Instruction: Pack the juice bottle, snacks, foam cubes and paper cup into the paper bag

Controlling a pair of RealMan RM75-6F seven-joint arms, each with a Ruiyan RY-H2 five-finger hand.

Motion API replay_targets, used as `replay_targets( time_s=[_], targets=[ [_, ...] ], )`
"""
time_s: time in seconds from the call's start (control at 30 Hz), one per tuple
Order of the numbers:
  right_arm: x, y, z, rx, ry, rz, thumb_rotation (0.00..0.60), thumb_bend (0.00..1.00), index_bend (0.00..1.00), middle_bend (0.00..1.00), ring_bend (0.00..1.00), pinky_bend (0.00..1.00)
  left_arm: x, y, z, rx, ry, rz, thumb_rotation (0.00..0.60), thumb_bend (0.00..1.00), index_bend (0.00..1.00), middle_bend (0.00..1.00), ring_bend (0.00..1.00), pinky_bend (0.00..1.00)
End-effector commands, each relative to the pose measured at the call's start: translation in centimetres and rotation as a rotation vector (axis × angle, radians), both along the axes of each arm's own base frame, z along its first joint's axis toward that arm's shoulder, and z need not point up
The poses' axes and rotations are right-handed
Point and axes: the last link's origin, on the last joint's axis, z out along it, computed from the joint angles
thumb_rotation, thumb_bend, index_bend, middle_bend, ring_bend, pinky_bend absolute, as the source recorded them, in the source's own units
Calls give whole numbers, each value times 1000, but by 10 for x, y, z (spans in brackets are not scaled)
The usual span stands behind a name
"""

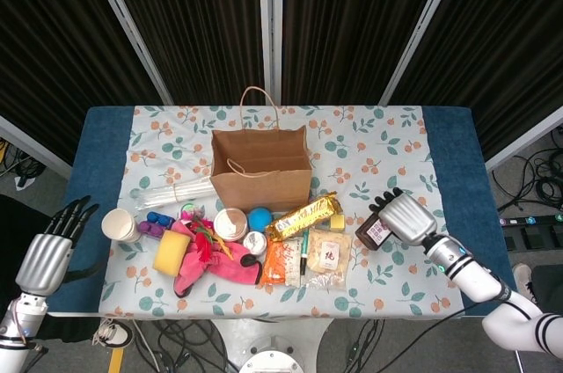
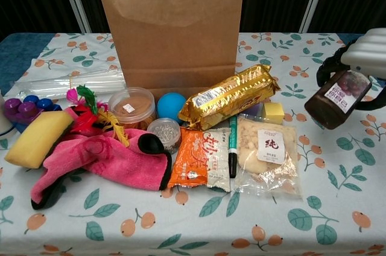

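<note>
1. The right robot hand (image 1: 406,217) is wrapped around the dark juice bottle (image 2: 336,100), tilted and lifted off the counter (image 1: 396,140), right of frame centre.
2. The paper bag (image 2: 175,23) stands upright and open at upper centre.
3. In front of the bag: gold snack pack (image 2: 232,96), orange snack pack (image 2: 196,159), clear snack bag (image 2: 265,153), a small yellow foam cube (image 2: 273,112).
4. The paper cup (image 1: 119,224) sits over on the left, near the yellow sponge (image 1: 171,252) and pink glove (image 2: 102,159).
5. The left robot hand (image 1: 48,254) hangs at lower left off the counter edge, fingers spread, holding nothing.
</note>
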Motion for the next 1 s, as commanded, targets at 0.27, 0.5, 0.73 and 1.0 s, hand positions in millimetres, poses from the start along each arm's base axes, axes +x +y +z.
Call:
replay_targets(
  time_s=[0.27, 0.5, 0.73, 1.0],
  targets=[
    [60, -17, 73, -205, -201, 101, 600, 305, 623, 487, 365, 376, 5, 0, 2, -6, -6, -18, 600, 90, 134, 99, 62, 156],
    [129, -31, 90, -270, -304, 130, 600, 315, 643, 510, 392, 405, 4, -2, 2, -13, -26, -22, 600, 89, 135, 99, 62, 156],
    [201, -37, 83, -300, -355, 150, 600, 313, 657, 523, 408, 422, 3, 1, 11, 3, -49, -24, 600, 90, 134, 100, 63, 156],
    [275, -35, 70, -442, -278, 252, 600, 315, 662, 526, 408, 422, -2, 1, 19, 17, -73, -20, 600, 90, 135, 99, 63, 156]
  ],
)
